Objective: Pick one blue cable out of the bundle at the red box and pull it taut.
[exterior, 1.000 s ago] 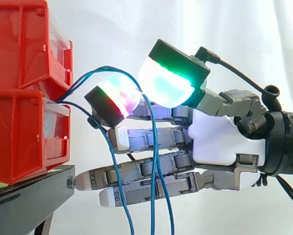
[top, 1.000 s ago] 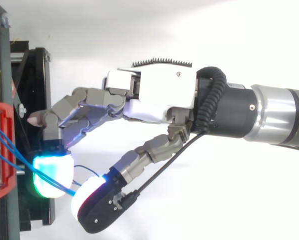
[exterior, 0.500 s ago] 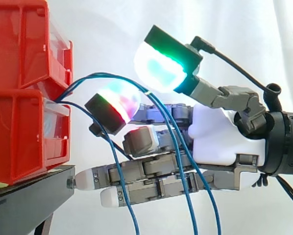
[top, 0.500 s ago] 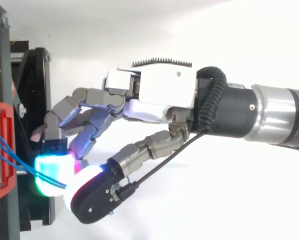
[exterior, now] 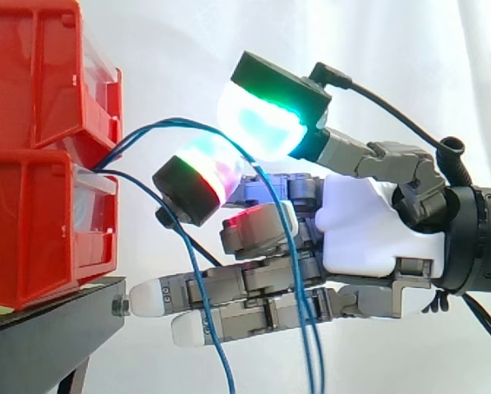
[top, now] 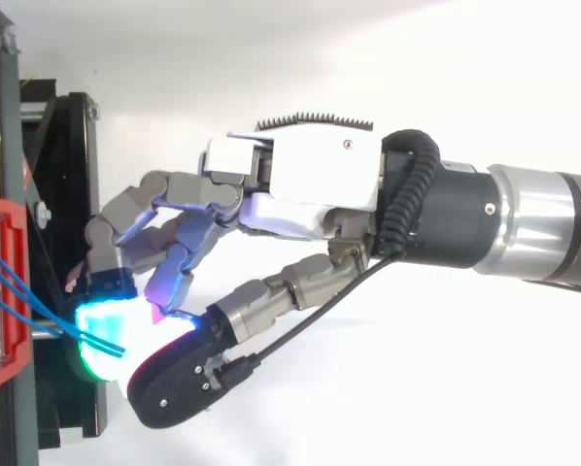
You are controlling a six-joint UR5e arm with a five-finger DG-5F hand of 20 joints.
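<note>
Blue cables (exterior: 135,136) out of red box (exterior: 40,226)

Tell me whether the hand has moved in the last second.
Yes. In the side view the upper pad of the hand has shifted left, towards the red bins, pinching the blue cable.

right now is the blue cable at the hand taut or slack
Slack: the blue cable arcs from the red box to the hand's pinching pads, then hangs down loose.
</note>
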